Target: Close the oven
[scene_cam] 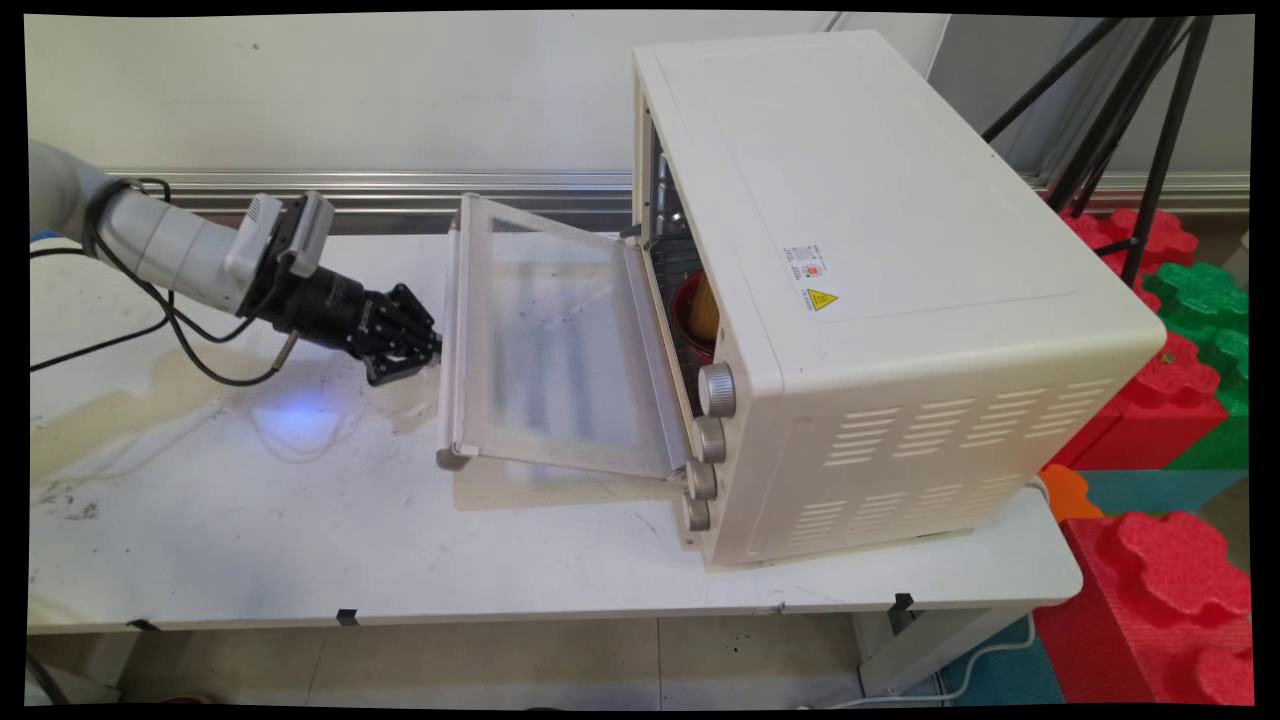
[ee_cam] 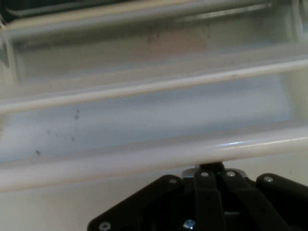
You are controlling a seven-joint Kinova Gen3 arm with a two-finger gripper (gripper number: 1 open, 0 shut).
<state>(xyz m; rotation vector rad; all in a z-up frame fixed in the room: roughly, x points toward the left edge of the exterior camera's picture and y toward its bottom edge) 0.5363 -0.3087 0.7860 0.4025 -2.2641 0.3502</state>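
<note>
oven door (scene_cam: 545, 340) hangs open, dropped down flat from the white oven (scene_cam: 900, 300) on the table (scene_cam: 300, 540). we see our gripper (scene_cam: 415, 360) right by the door's handle bar (ee_cam: 144, 161), its fingers pressed together, holding nothing. lots of bare table sits in front.

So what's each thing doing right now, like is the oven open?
Oven: upright on the table, open.
Oven door: swung down, nearly flat.
Red bowl: inside the oven.
Knobs: positions too small to tell.
Gripper: shut, beside the door's handle.
</note>
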